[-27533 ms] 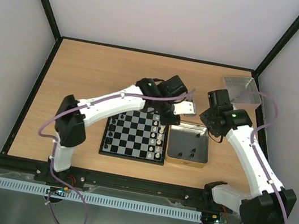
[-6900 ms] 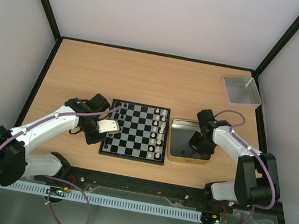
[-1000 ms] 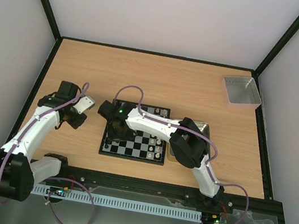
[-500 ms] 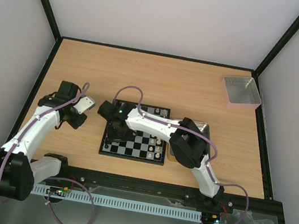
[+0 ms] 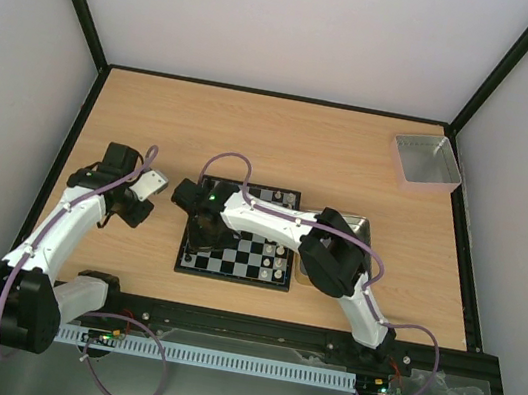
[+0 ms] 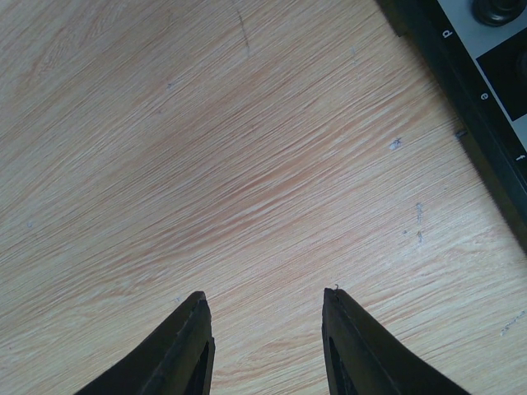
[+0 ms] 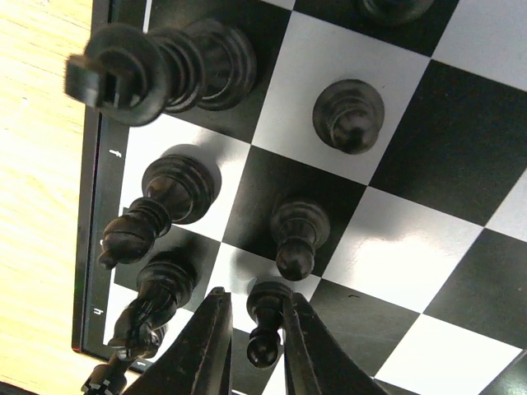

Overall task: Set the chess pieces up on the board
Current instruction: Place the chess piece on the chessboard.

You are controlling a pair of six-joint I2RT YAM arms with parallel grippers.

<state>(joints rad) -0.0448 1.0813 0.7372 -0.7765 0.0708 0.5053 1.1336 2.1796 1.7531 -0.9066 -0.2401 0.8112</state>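
Observation:
The board (image 5: 250, 267), black and silver checks, lies at the table's middle. Black chess pieces (image 5: 192, 246) line its left side and white ones (image 5: 281, 254) its right. My right gripper (image 5: 202, 238) hangs low over the board's left columns. In the right wrist view its fingers (image 7: 257, 294) stand narrowly open around a black pawn (image 7: 268, 317) that stands on the board (image 7: 412, 164). The right finger touches the pawn and a slit shows on the left side. A king (image 7: 123, 70), a bishop (image 7: 156, 206), a knight (image 7: 152, 300) and other pawns (image 7: 348, 115) stand close by. My left gripper (image 5: 142, 199) is open and empty over bare wood, left of the board.
A gold-rimmed tin (image 5: 366, 225) sits right of the board, mostly hidden by the right arm. A clear grey tray (image 5: 426, 160) stands at the back right. In the left wrist view the board's rim (image 6: 486, 82) crosses the upper right corner beyond my left gripper (image 6: 268, 296).
Over the last second the right wrist has held still over the board's left columns. The left arm has stayed still.

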